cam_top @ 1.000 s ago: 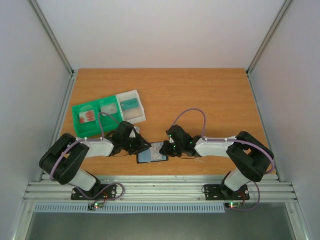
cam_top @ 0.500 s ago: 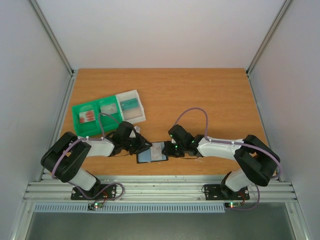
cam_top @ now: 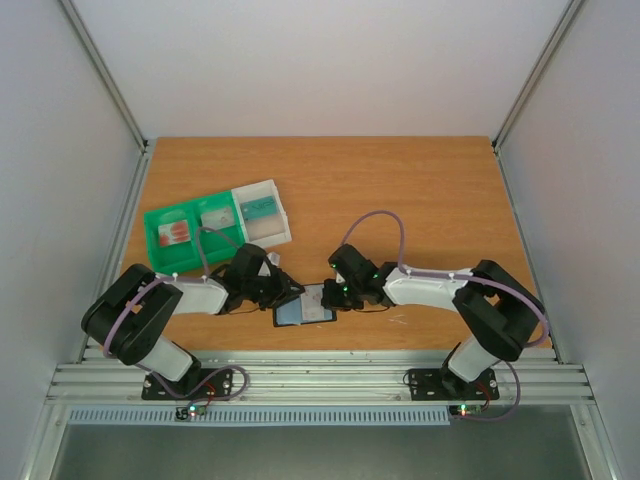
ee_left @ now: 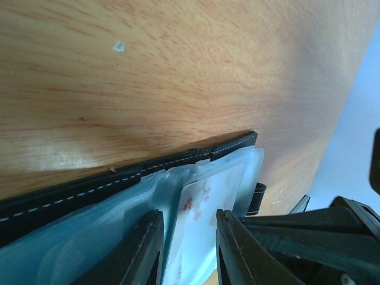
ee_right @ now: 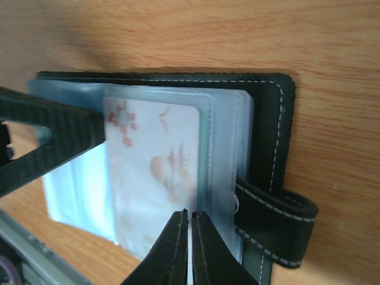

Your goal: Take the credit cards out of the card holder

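The black card holder (cam_top: 305, 310) lies open near the table's front edge, with its snap tab (ee_right: 279, 222) to the right. A whitish credit card (ee_right: 151, 160) with red blotches lies in its pale blue pockets (ee_right: 228, 148); it also shows in the left wrist view (ee_left: 205, 202). My left gripper (ee_left: 187, 252) is open, with one finger on the pockets (ee_left: 107, 237) and the other past the card. My right gripper (ee_right: 190, 228) is shut, its tips over the card's near right edge. In the top view the left gripper (cam_top: 283, 293) and right gripper (cam_top: 335, 295) meet over the holder.
A green compartment tray (cam_top: 160, 215) with cards in it stands at the back left, and a clear-white plastic box (cam_top: 262, 212) joins its right end. The table's front edge and a metal rail (cam_top: 320, 380) run just in front of the holder.
My right gripper shifted slightly right half a second ago and is now back left over the holder. The left arm and the holder have barely moved.
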### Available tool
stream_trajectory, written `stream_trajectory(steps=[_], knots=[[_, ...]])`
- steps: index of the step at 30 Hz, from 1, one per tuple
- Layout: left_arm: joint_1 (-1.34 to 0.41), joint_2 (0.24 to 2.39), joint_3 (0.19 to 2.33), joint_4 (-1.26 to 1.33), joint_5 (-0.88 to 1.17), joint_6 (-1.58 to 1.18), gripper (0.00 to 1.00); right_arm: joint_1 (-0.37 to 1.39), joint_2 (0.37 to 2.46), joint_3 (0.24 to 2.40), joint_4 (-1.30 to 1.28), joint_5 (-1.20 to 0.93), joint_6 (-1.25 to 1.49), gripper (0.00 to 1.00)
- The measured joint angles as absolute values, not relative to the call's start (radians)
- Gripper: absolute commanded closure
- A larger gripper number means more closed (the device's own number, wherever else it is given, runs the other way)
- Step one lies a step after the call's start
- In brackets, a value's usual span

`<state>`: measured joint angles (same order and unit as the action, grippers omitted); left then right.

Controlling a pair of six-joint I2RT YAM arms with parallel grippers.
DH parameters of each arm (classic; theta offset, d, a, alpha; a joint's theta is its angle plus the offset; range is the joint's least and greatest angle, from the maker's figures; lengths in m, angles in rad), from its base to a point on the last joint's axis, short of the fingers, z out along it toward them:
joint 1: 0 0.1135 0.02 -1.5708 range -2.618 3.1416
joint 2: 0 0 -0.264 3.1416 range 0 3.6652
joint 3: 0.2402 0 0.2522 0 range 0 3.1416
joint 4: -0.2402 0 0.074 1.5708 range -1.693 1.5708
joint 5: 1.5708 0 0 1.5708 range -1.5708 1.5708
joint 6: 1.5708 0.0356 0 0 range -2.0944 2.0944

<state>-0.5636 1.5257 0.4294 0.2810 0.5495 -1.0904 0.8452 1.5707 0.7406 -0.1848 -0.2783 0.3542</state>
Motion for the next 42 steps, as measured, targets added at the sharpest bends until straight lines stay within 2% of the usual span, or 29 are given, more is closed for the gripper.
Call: stream_trajectory(steps=[3, 9, 16, 28, 42], knots=[[-0.564, 1.527, 0.419, 0.302, 0.551, -1.093, 0.73, 0.845, 1.611, 0.751, -0.187, -0.276, 0.348, 0.99], [-0.563, 1.539, 0.390, 0.376, 0.555, -1.124, 0.81, 0.845, 1.618, 0.749, -0.182, -0.265, 0.356, 0.99], [-0.563, 1.579, 0.364, 0.464, 0.566, -1.171, 1.00, 0.845, 1.614, 0.737, -0.162, -0.265, 0.366, 0.99], [-0.562, 1.577, 0.349, 0.494, 0.569, -1.174, 1.00, 0.845, 1.600, 0.715, -0.138, -0.254, 0.370, 0.99], [-0.556, 1.379, 0.353, 0.213, 0.535, -1.086, 1.00, 0.846, 1.591, 0.709, -0.139, -0.244, 0.377, 0.99]])
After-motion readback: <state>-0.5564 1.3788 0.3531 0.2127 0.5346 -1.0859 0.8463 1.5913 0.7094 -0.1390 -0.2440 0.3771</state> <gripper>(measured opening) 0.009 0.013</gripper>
